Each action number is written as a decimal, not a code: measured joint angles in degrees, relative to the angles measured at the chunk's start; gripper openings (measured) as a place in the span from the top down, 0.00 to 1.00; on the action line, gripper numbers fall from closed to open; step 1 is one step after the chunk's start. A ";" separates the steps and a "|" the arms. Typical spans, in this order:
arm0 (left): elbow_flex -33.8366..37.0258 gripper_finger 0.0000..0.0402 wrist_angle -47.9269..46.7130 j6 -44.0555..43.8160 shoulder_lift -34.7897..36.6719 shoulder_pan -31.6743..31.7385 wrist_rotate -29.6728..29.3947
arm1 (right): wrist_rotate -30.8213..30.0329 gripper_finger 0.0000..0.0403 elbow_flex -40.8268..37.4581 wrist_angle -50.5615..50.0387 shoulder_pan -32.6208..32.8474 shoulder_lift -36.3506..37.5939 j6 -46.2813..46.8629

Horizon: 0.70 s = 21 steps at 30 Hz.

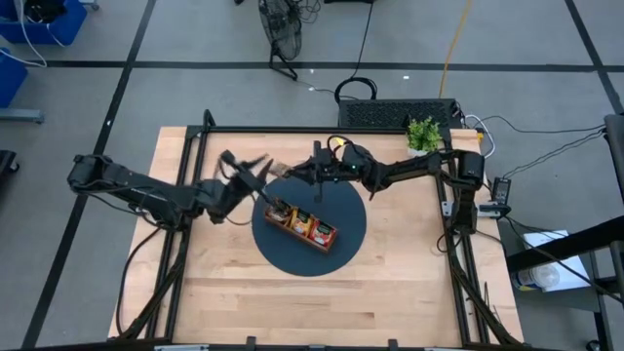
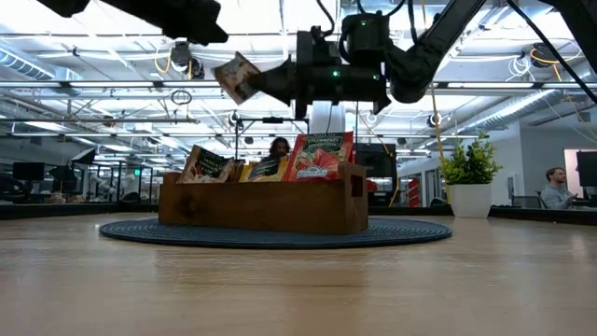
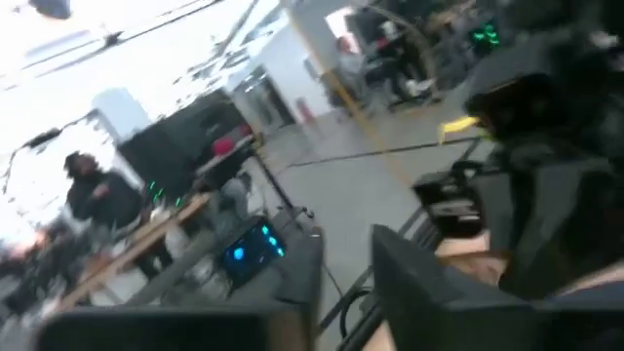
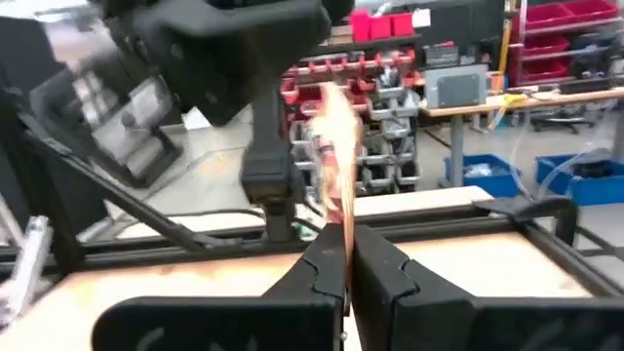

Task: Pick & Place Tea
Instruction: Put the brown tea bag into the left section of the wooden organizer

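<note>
Right gripper (image 4: 343,261) pinches sachet (image 4: 336,146) edge-on, raised above tray's (image 2: 261,205) far end — likely so it slots in upright. Left gripper (image 1: 255,172) near, fingers apart, empty. More tea (image 2: 318,155) stands in tray, mid-table.

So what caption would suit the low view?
Right gripper holds a tea sachet above the wooden tray.
</note>
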<state>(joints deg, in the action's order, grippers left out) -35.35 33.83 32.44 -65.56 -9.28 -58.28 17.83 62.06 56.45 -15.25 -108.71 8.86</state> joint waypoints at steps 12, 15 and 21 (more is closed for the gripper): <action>0.11 0.13 -1.10 0.47 6.20 0.58 -21.39 | -3.78 1.00 17.40 -47.80 5.01 4.26 -11.97; 0.11 0.06 -4.70 -1.79 6.93 1.42 -22.52 | -14.92 1.00 31.50 -73.76 10.28 2.08 -20.92; 0.11 0.01 -12.04 -7.65 6.90 2.96 -22.60 | -22.48 1.00 53.12 -102.76 14.34 -8.48 -20.46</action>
<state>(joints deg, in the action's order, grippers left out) -35.24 21.79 24.80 -58.67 -6.32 -80.88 -4.65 115.19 -46.31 -0.91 -117.19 -11.60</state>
